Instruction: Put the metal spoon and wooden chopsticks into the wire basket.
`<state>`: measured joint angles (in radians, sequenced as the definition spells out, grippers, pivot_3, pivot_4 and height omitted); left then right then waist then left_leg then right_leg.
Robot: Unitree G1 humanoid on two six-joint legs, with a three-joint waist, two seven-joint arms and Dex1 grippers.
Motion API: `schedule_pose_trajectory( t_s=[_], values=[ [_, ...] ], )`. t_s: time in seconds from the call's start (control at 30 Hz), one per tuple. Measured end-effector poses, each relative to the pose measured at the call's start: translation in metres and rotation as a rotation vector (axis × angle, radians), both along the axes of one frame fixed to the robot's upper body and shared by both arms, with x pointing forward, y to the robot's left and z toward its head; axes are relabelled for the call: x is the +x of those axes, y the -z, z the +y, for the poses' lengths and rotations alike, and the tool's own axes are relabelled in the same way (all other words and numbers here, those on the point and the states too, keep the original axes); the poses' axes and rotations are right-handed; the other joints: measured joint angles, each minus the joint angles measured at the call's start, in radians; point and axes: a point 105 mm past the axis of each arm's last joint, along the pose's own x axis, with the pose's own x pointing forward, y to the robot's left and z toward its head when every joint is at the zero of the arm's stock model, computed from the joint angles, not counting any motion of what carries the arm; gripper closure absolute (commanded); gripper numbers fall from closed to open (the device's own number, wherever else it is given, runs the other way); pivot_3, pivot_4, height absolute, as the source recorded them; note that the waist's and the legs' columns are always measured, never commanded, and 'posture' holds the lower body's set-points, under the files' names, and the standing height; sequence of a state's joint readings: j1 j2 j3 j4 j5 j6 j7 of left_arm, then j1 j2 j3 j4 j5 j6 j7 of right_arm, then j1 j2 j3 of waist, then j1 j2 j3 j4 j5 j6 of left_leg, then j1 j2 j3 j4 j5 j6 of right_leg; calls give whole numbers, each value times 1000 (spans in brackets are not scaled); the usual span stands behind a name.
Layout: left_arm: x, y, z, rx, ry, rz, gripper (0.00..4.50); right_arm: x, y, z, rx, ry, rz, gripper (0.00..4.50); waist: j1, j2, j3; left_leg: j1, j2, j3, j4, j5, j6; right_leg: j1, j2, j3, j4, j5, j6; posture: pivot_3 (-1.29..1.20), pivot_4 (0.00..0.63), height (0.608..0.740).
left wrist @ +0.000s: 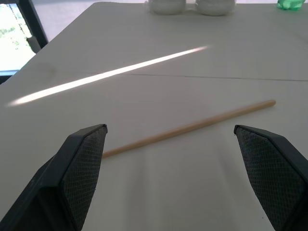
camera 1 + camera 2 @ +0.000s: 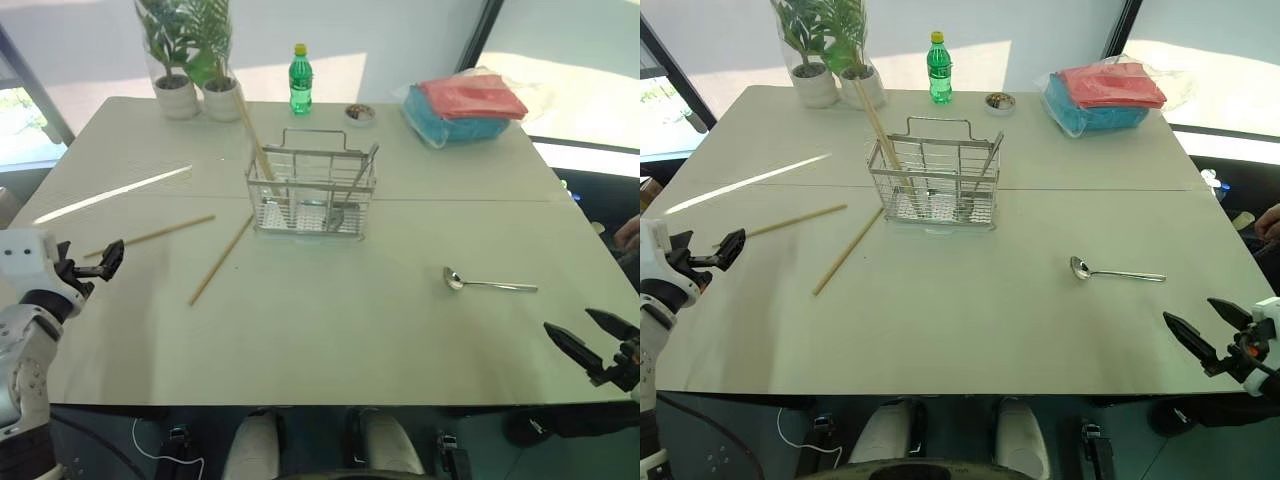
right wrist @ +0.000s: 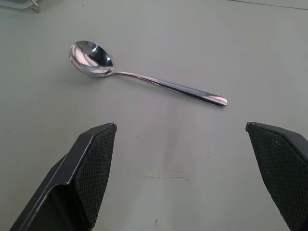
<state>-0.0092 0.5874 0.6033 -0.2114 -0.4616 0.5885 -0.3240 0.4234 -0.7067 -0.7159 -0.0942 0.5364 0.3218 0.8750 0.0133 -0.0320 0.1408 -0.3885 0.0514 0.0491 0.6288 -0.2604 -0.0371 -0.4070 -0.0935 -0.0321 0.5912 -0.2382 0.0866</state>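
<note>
Silvery wire basket (image 2: pixel 313 195) sits mid-counter toward the far side, and from my seat I can see it already carries two wooden chopsticks (image 2: pixel 254 139) leaning out of its left end, plus a metal utensil propped against its right side; I cannot tell what kind. Two more wooden chopsticks lie flat on the pale counter (image 2: pixel 330 330) to the left of the basket: one (image 2: pixel 222 259) runs diagonally from near the basket's left corner toward me, the other (image 2: pixel 152 236) lies further left, apart from it. My left tool (image 2: pixel 95 265) hovers at the counter's left edge with its fingers spread wide and empty, and the left wrist view has that further chopstick (image 1: pixel 190 127) lying crosswise just ahead of them. A metal spoon (image 2: pixel 488 284) rests on the right half of the counter, bowl toward the basket, handle pointing right. My right tool (image 2: pixel 590 343) hangs near the counter's near right corner, fingers wide apart, nothing between them, spoon (image 3: pixel 144 72) ahead of it. Far edge: two potted plants (image 2: pixel 190 50), a green bottle (image 2: pixel 300 79), a small dish (image 2: pixel 359 113), folded red and blue cloths (image 2: pixel 462 105)
</note>
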Motion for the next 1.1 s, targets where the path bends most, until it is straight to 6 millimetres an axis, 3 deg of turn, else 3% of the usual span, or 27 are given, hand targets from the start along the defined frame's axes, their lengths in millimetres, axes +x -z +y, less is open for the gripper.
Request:
schedule_pose_trajectory(
  t_s=[0.67,0.9,1.03,1.1],
  values=[
    [7,-8,-11,5,56,1,0,12,-10,-2,-17,2,-35,49,0,0,0,0,0,0,1,0,0,3,0,0,0,0,0,0,150,723],
    [20,-41,-41,-119,193,-71,0,38,-38,-7,-132,-61,-62,49,0,0,0,0,-1,0,2,0,1,5,1,0,2,0,0,0,150,723],
    [31,-75,-71,-23,386,-104,0,58,-57,3,-241,-201,-50,49,-1,0,0,0,-1,0,2,0,1,5,2,0,2,0,0,0,150,723],
    [34,-80,-92,29,515,-83,0,67,-68,10,-296,-280,-52,49,-2,1,0,0,-1,0,2,0,1,5,2,0,2,0,0,0,150,723]
  ],
)
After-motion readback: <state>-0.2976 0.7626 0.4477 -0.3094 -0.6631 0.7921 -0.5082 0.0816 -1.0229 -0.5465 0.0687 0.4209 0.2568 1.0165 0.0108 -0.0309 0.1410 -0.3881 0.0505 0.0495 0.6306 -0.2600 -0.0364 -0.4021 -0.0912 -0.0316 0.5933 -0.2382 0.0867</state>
